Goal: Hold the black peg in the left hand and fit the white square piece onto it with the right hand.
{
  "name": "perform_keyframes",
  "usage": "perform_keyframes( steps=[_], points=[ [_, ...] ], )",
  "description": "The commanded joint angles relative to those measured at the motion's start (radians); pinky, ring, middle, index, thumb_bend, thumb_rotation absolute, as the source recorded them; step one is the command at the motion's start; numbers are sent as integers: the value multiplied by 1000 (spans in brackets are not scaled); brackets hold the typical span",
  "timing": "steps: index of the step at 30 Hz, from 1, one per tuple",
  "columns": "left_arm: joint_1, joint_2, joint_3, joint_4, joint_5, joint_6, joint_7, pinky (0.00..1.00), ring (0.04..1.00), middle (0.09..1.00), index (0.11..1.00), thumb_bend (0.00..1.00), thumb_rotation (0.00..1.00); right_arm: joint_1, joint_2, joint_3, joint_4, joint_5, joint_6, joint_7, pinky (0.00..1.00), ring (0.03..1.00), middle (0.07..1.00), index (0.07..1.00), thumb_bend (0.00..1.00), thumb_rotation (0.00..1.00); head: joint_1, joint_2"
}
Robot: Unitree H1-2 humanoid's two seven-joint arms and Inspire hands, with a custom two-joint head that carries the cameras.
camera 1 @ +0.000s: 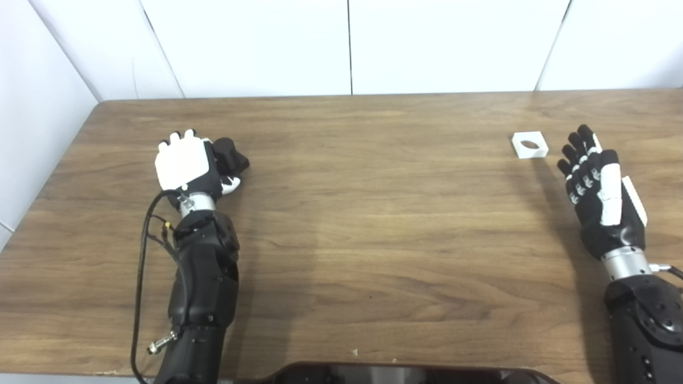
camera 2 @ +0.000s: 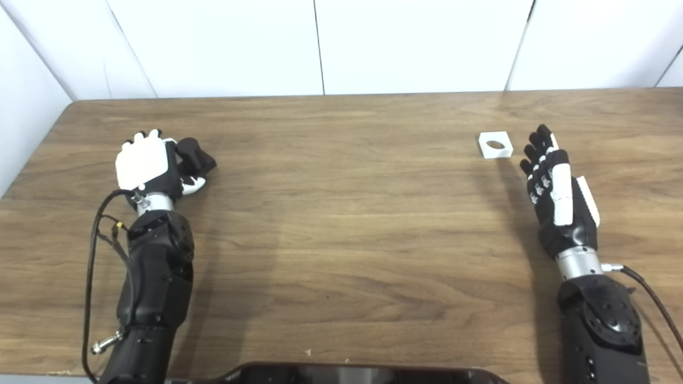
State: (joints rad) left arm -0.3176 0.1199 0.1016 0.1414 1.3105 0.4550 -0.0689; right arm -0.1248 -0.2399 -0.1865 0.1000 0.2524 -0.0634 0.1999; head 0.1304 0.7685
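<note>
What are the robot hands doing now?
Left hand shut on black peg. Right hand open, beside white square piece. Nothing between.

Bright even overhead light, soft shadows by arms, slightly soft pics — no glare

Wooden table with two small parts

The brown wood-grain table meets white wall panels at its far edge. A white square piece with a round hole lies flat far right; the black peg sits far left, whether touching the tabletop cannot be told.
</note>
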Motion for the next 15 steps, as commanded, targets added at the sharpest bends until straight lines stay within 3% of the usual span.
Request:
perform_keyframes(
  steps=[1,4,15],
  points=[
    [-2,20,1,-12,-6,15,11,1000,1000,964,524,560,81,47,14,3,47,16,-21,13,1000,1000,1000,1000,560,1000,0,1],
    [-1,25,-5,-10,-15,14,17,1000,1000,963,495,514,65,49,16,1,42,21,-18,11,1000,1000,1000,1000,551,1000,0,2],
    [6,37,-23,-15,-50,14,28,1000,1000,956,491,511,64,51,14,5,44,14,-19,7,1000,1000,1000,1000,573,1000,-11,1]
  ],
)
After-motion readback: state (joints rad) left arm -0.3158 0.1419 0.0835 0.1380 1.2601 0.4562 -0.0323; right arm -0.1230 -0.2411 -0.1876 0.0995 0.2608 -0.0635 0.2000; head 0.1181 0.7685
